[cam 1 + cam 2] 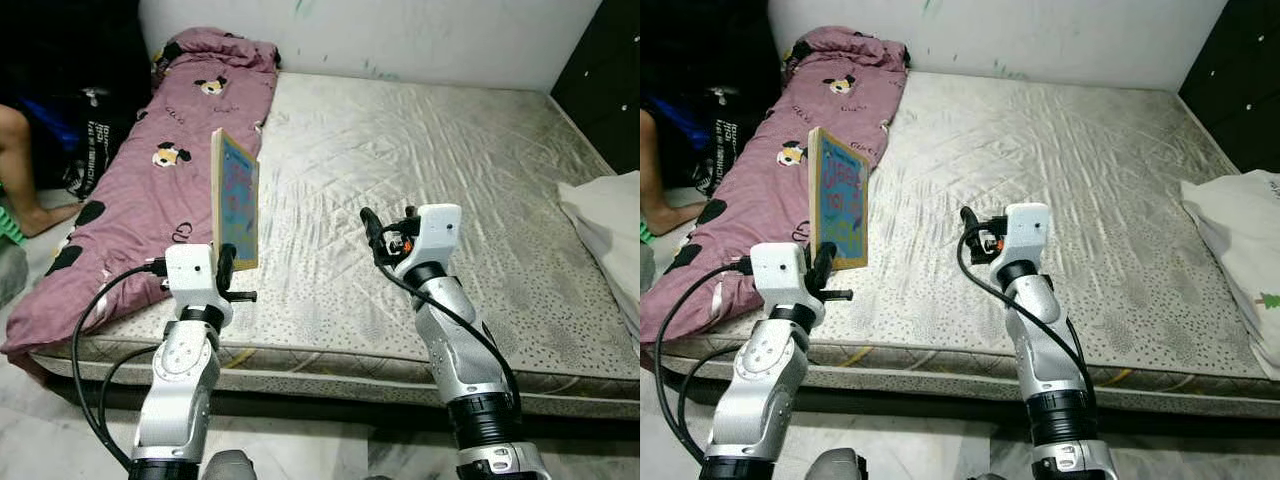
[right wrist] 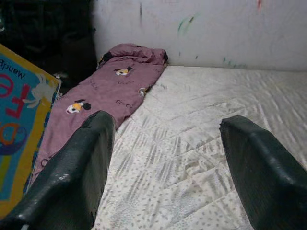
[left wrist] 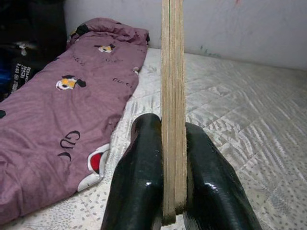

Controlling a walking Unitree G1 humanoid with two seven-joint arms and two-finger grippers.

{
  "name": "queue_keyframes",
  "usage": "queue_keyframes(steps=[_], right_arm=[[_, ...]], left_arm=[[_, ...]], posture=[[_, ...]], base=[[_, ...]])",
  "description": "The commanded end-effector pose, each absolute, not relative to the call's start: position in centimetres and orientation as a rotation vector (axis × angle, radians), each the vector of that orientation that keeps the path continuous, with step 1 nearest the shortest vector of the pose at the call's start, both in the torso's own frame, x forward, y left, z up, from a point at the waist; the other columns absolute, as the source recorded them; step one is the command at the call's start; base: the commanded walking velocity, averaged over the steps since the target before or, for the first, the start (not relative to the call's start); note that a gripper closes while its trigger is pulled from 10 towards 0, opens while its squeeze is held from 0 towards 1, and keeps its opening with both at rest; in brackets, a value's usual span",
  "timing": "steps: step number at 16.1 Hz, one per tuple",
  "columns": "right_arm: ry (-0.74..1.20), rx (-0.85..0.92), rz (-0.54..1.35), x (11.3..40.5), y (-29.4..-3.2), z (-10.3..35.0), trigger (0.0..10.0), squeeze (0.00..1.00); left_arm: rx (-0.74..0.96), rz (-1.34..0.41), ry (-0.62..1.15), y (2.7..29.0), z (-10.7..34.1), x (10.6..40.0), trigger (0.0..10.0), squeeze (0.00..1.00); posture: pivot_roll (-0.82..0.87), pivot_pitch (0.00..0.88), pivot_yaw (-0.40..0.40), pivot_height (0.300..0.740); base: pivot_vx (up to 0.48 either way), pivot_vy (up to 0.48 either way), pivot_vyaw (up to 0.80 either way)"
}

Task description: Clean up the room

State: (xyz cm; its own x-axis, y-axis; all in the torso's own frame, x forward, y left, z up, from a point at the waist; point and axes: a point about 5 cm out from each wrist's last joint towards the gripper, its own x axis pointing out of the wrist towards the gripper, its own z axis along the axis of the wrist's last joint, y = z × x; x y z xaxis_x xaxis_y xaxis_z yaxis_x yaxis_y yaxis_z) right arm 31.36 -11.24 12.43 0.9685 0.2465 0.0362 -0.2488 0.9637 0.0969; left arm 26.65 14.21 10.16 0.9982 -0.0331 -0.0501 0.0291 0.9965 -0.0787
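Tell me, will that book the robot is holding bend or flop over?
Probably not: the book stands straight up from the left gripper, and its thick board pages look stiff. Pinched only at its bottom edge, it might tip if jolted.

A big bed [image 1: 430,150] has a pale, wrinkly sheet on it. A purple blanket [image 1: 170,150] with cartoon mouse pictures lies along one side of the bed, bunched up near the white wall [image 1: 400,30]. A white cloth [image 1: 610,220] sits at the other side. A person's bare leg [image 1: 20,170] shows on the floor beside the blanket. A dark headboard [image 1: 615,80] stands at the right.
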Motion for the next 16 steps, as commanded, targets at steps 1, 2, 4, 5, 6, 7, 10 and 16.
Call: queue_keyframes(steps=[1,2,4,5,6,7,10,16], right_arm=[[-0.026,0.086,0.25,31.38,-11.44,12.38,10.0,0.0],[-0.026,0.085,0.253,31.36,-11.39,12.35,10.0,0.0],[-0.025,0.083,0.253,31.39,-11.42,12.34,10.0,0.0],[-0.025,0.082,0.252,31.39,-11.45,12.33,10.0,0.0],[-0.027,0.077,0.253,31.41,-11.46,12.32,10.0,0.0],[-0.045,0.047,0.271,31.33,-11.29,12.49,10.0,0.0],[-0.045,0.05,0.274,31.27,-11.18,12.44,10.0,0.0],[-0.092,0.012,0.301,31.31,-10.86,13.3,10.0,0.0]], left_arm=[[-0.085,-0.049,-0.003,13.83,11.14,26.93,10.0,0.0],[-0.086,-0.048,-0.004,13.82,11.14,26.94,10.0,0.0],[-0.086,-0.047,-0.004,13.84,11.14,26.97,10.0,0.0],[-0.086,-0.047,-0.004,13.84,11.15,26.99,10.0,0.0],[-0.086,-0.047,-0.004,13.84,11.15,27.01,10.0,0.0],[-0.086,-0.049,-0.004,13.85,11.15,27.04,10.0,0.0],[-0.084,-0.053,-0.004,13.79,11.14,27.03,10.0,0.0],[-0.101,-0.052,-0.033,13.69,11.37,27.05,10.0,0.0]], posture=[[0.09,0.0,-0.068,0.74],[0.09,0.0,-0.069,0.74],[0.09,0.0,-0.068,0.74],[0.09,0.0,-0.068,0.74],[0.09,0.0,-0.067,0.74],[0.09,0.0,-0.067,0.74],[0.09,0.0,-0.066,0.74],[0.09,0.0,-0.07,0.74]], base=[[0.0,-0.48,0.0],[0.0,-0.48,0.0],[0.0,-0.476,0.0],[0.0,-0.48,0.0],[0.0,-0.48,0.0],[0.0,-0.48,0.0],[0.0,-0.44,0.0],[0.0,0.0,0.0]])
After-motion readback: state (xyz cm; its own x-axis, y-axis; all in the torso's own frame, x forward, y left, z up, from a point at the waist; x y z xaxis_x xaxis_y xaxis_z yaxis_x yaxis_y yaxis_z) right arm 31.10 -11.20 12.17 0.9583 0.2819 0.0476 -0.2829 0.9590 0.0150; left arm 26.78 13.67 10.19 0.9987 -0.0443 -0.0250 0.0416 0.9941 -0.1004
